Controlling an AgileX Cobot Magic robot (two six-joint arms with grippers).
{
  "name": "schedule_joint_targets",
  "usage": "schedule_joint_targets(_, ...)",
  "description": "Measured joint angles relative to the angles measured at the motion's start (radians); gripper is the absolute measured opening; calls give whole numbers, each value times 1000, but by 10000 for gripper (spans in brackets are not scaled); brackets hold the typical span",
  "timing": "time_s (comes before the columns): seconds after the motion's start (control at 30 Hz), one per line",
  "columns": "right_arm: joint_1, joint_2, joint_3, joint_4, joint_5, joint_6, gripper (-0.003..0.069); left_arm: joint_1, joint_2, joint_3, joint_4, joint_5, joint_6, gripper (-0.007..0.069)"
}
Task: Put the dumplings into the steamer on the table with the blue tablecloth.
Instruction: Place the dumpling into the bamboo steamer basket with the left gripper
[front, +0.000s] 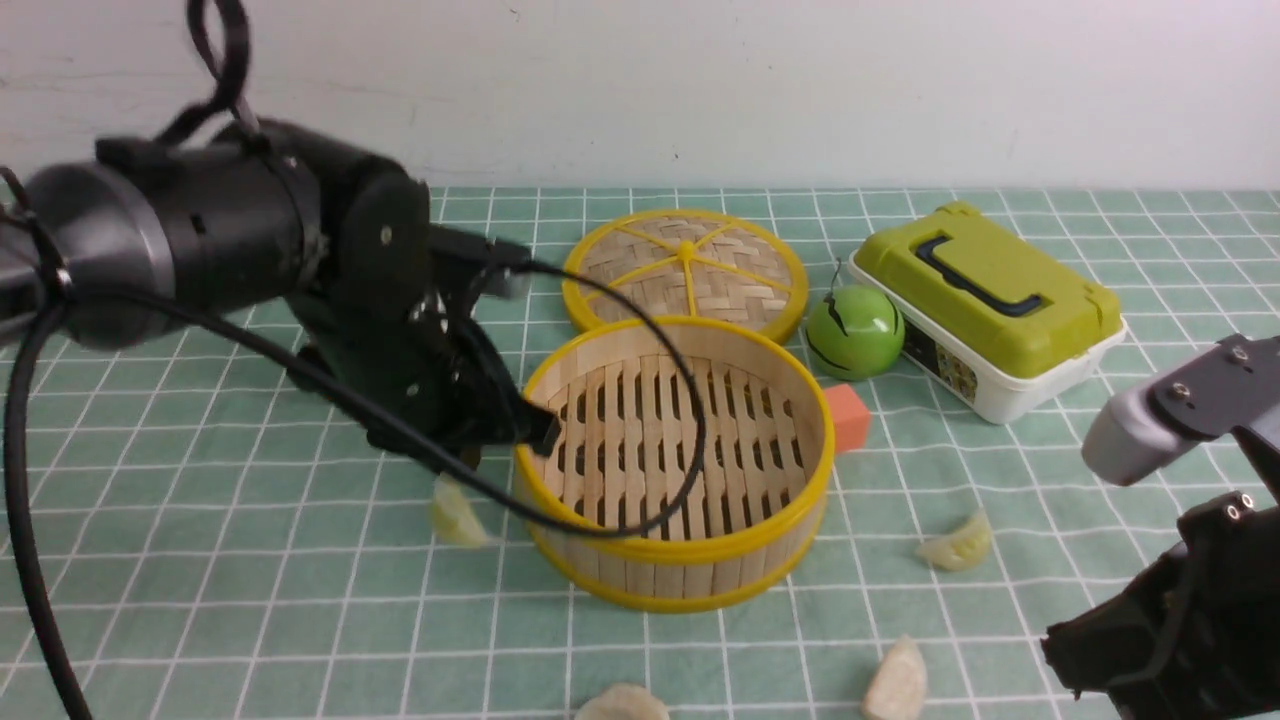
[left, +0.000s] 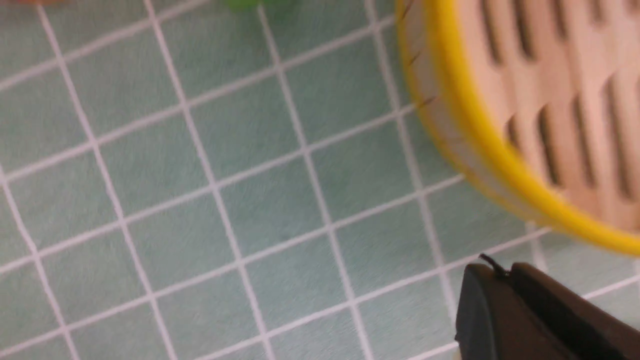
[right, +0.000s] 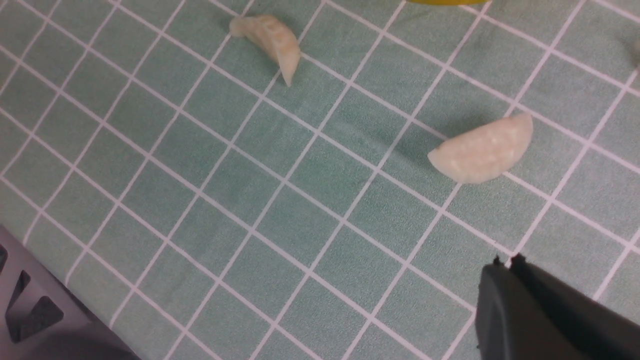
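Note:
The steamer (front: 680, 560) stands mid-table on the blue tablecloth (front: 250, 560), its slatted floor bare. Several dumplings lie on the cloth around it: one at its right (front: 957, 548), two by the front edge (front: 622, 703) (front: 897, 685). My left gripper (front: 548, 432) hangs at the steamer's left rim (left: 465, 125); in the left wrist view the left gripper (left: 500, 272) is shut on a dumpling. At the front right, low, is my right gripper (front: 1075, 650). It (right: 505, 262) is shut and empty, short of two dumplings (right: 482, 150) (right: 270, 37).
The woven lid (front: 685, 270) lies flat behind the steamer. To its right are a green ball (front: 855, 330), an orange cube (front: 848, 418) touching the steamer's far right side, and a green-lidded box (front: 985, 305). A black cable from the left arm hangs over the steamer (front: 690, 430).

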Motion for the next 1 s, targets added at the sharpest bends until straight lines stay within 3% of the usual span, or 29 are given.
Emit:
schedule_joint_targets(0.17, 0, 8, 0, 0, -5, 0, 1, -6, 54, -173, -85, 22, -1, -14)
schedule_joint_targets(0.5, 0, 8, 0, -1, -8, 0, 9, -145, 393, -517, -16, -22, -2, -14)
schedule_joint_targets(0.8, 0, 8, 0, -2, -1, 0, 14, -159, 626, -799, -1, -30, -49, -13)
schedule_joint_targets(0.9, 0, 8, 0, -2, 0, 0, 18, -159, 644, -807, 10, -31, -52, 11)
schedule_joint_targets(1.0, 0, 8, 0, -3, 0, 0, 22, -159, 647, -809, 23, -28, -52, 129)
